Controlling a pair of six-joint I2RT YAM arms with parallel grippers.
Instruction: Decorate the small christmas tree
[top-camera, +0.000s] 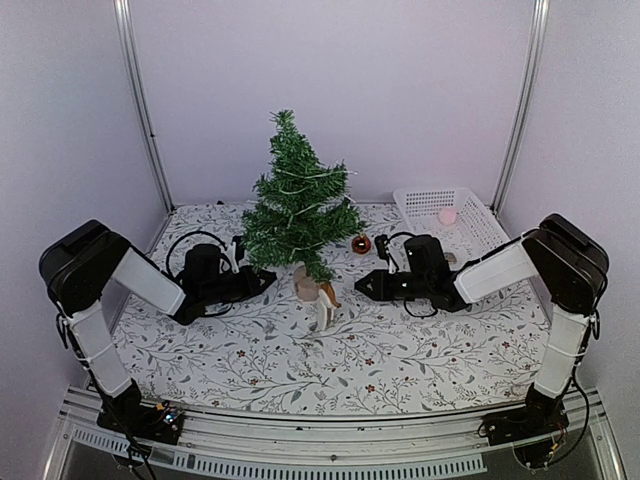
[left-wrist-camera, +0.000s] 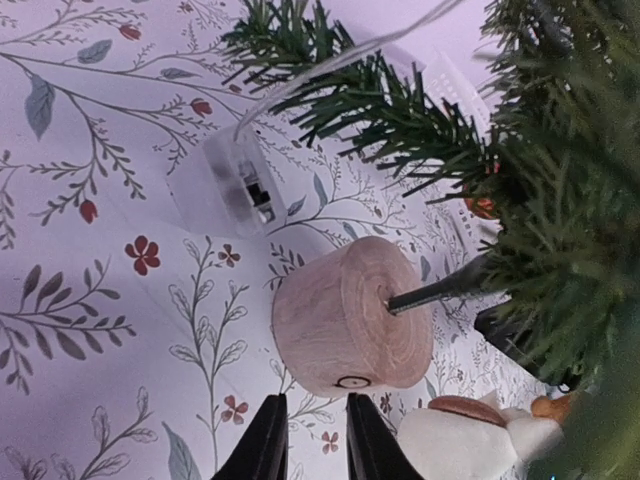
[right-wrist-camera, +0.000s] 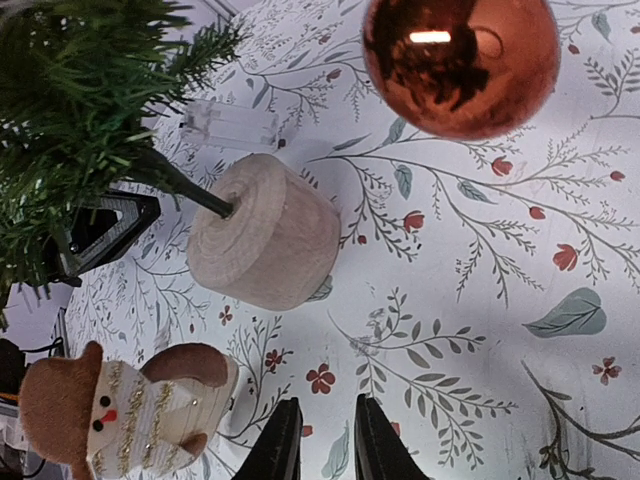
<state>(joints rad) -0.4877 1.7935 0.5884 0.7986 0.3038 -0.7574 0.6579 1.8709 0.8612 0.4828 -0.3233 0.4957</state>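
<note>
The small christmas tree (top-camera: 298, 205) stands at mid-table between the two arms, on its wooden stump (top-camera: 306, 286). Long axis: vertical, with the tip pointing straight up. The left gripper (left-wrist-camera: 310, 450) sits low just beside the stump, fingers drawn nearly together, holding nothing. The right gripper (right-wrist-camera: 327, 448) faces the stump from the opposite side, likewise almost closed and empty. A snowman figure (top-camera: 327, 305) stands just beside the stump. A copper ball (right-wrist-camera: 460, 60) hangs from a branch of the tree. A clear box (left-wrist-camera: 235, 185) on a thin wire lies by the base.

Caution: the stump is narrow under a wide crown, so a sideways push from either gripper is likely to tip the tree. The ball may swing if nudged rather than pinched squarely. The wire can snag a finger and drag the tree
</note>
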